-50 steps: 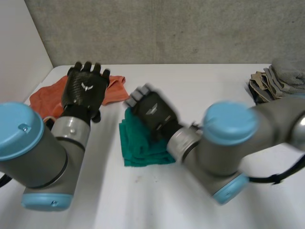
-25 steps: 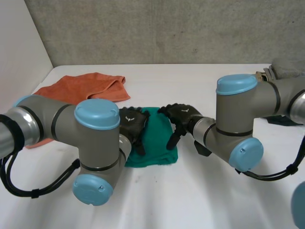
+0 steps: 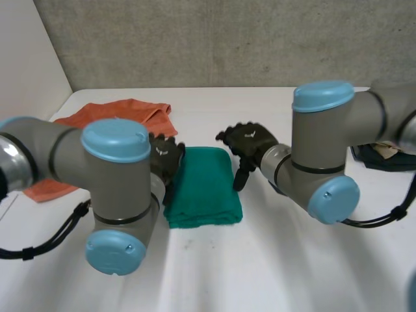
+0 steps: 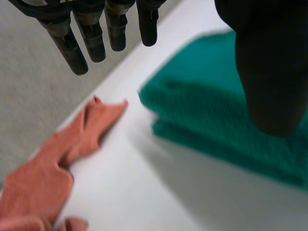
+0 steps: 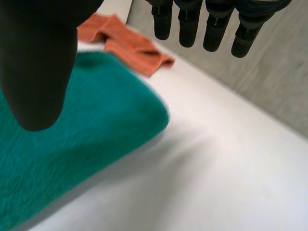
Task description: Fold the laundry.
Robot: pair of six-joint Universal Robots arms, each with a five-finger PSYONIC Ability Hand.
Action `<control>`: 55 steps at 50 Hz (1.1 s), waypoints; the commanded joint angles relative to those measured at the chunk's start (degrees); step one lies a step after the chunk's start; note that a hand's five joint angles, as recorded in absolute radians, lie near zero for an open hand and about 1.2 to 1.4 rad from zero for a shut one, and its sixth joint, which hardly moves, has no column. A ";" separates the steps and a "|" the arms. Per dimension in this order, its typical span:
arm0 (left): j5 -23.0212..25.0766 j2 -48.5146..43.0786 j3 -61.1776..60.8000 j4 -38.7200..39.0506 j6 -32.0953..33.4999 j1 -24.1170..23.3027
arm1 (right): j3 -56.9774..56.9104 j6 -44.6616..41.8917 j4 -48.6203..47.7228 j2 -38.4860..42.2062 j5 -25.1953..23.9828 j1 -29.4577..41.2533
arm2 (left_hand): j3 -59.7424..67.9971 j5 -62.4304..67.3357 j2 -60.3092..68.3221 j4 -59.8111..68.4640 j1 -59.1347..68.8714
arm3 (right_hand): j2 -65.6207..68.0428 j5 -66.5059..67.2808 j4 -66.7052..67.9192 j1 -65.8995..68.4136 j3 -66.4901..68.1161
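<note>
- A white table (image 3: 260, 260) stands against a grey wall (image 3: 227, 39).
- A green towel (image 3: 205, 188) lies in the middle of the table. It is folded into a neat block of several layers.
- The left hand (image 3: 166, 159) is just beside the towel's left edge, near its far corner. The left arm (image 3: 110, 188) bends in front of it, with its elbow close to the towel's near left corner.
- Seen from the left wrist, its fingers (image 4: 91, 38) hang straight and side by side, well apart from the thumb (image 4: 269, 72). They hold nothing. The thumb is over the towel and the fingers are over bare table past the towel's corner.
- The right hand (image 3: 247, 143) is at the towel's far right corner, at the end of the right arm (image 3: 325, 156).
- Seen from the right wrist, its fingers (image 5: 192, 24) are straight and close together, with a wide gap to the thumb (image 5: 38, 62). Nothing is between them. The thumb is above the towel.
- I cannot tell whether either hand touches the towel.
- An orange cloth (image 3: 123, 114) lies crumpled and flat at the far left of the table, apart from the towel.
- A dark heap (image 3: 390, 159) sits at the table's right side, behind the right arm.
</note>
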 commanded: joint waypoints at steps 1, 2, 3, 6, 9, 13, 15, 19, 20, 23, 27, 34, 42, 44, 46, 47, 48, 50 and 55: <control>6.34 8.60 -1.29 0.57 -0.24 -0.14 | 18.84 -2.30 -15.46 -11.91 0.33 0.19 | -0.70 -1.43 -0.27 -0.27 0.42 | -2.62 -2.93 -2.81 -3.79 -2.49; 8.52 10.35 -1.91 0.57 -0.33 0.04 | 23.66 -3.52 -18.52 -13.67 0.25 0.28 | -0.70 -1.43 -0.27 -0.27 0.42 | -2.62 -2.93 -2.81 -3.79 -2.49; 9.68 11.07 -2.26 0.75 -0.33 0.13 | 25.97 -4.14 -20.29 -14.47 0.25 0.28 | -0.70 -1.43 -0.27 -0.27 0.42 | -2.62 -2.93 -2.81 -3.79 -2.49; 14.32 13.35 -3.40 1.01 -0.68 0.74 | 33.08 -6.42 -25.82 -15.26 0.07 1.85 | -0.70 -1.43 -0.27 -0.27 0.42 | -2.62 -2.93 -2.81 -3.79 -2.49; 18.20 14.93 -4.19 0.93 -1.30 2.14 | 36.96 -8.10 -30.48 -14.65 0.42 5.89 | -0.70 -1.43 -0.27 -0.27 0.42 | -2.62 -2.93 -2.81 -3.79 -2.49; 24.97 15.99 -5.60 0.93 -4.10 3.99 | 38.21 -8.89 -35.24 -10.54 0.51 8.01 | -0.70 -1.43 -0.27 -0.27 0.42 | -2.62 -2.93 -2.81 -3.79 -2.49; 27.78 16.08 -5.69 0.84 -5.95 4.61 | 37.59 -9.07 -36.57 -8.60 0.60 8.36 | -0.36 -1.09 0.06 0.07 0.75 | -2.62 -2.93 -2.81 -3.79 -2.49; 28.94 16.00 -5.78 0.84 -8.24 4.96 | 35.66 -10.82 -39.03 -4.81 0.60 8.54 | -0.19 -0.92 0.23 0.24 0.92 | -1.71 -2.03 -1.91 -2.89 -1.59; 28.94 15.99 -5.78 0.84 -8.50 4.96 | 35.05 -11.26 -39.38 -4.11 0.60 8.54 | -0.19 -0.92 0.23 0.24 0.92 | 0.47 0.16 0.28 -0.70 0.60; 28.94 15.91 -5.87 0.84 -8.86 5.14 | 32.67 -13.11 -40.61 -2.00 1.30 8.46 | -0.03 -0.76 0.40 0.41 1.09 | 10.72 10.40 10.52 9.54 10.84; 28.94 15.55 -6.13 0.84 -8.86 5.14 | 29.86 -14.25 -41.49 -0.68 3.23 8.45 | -0.03 -0.76 0.40 0.41 1.09 | 23.70 23.38 23.50 22.52 23.82; 28.94 15.29 -6.22 0.92 -8.94 5.31 | 27.31 -14.26 -41.58 1.35 3.76 8.37 | -0.02 -0.75 0.40 0.41 1.09 | 27.24 26.92 27.04 26.06 27.36; 28.94 15.29 -6.31 0.93 -9.12 5.14 | 25.73 -14.08 -41.67 2.05 3.76 8.37 | 0.14 -0.59 0.57 0.57 1.26 | 35.46 35.15 35.27 34.29 35.59; 28.94 15.38 -6.22 0.93 -9.12 5.31 | 25.20 -14.08 -41.67 2.31 3.67 8.37 | 0.14 -0.59 0.57 0.57 1.26 | 39.83 39.51 39.63 38.65 39.95; 28.94 15.38 -6.22 0.93 -9.21 5.31 | 24.15 -13.99 -41.67 2.75 3.67 8.37 | -0.02 -0.75 0.40 0.41 1.09 | 49.08 48.76 48.88 47.90 49.20; 28.94 15.38 -6.22 0.93 -9.21 5.31 | 23.80 -13.82 -41.67 2.84 3.67 8.37 | -0.03 -0.76 0.40 0.41 1.09 | 52.61 52.29 52.41 51.43 52.73; 28.94 15.29 -6.22 0.93 -9.21 5.31 | 23.10 -13.82 -41.67 3.10 3.76 8.37 | 0.14 -0.59 0.57 0.57 1.26 | 60.63 60.32 60.44 59.46 60.76; 28.94 15.38 -6.22 0.93 -9.30 5.49 | 22.65 -13.90 -41.67 3.19 3.76 8.37 | -0.02 -0.75 0.40 0.41 1.09 | 67.36 67.04 67.16 66.18 67.48; 28.94 15.73 -6.22 0.93 -9.21 6.10 | 22.12 -13.64 -41.49 1.88 3.68 7.49 | 0.14 -0.59 0.57 0.57 1.26 | 67.38 67.07 67.19 66.21 67.51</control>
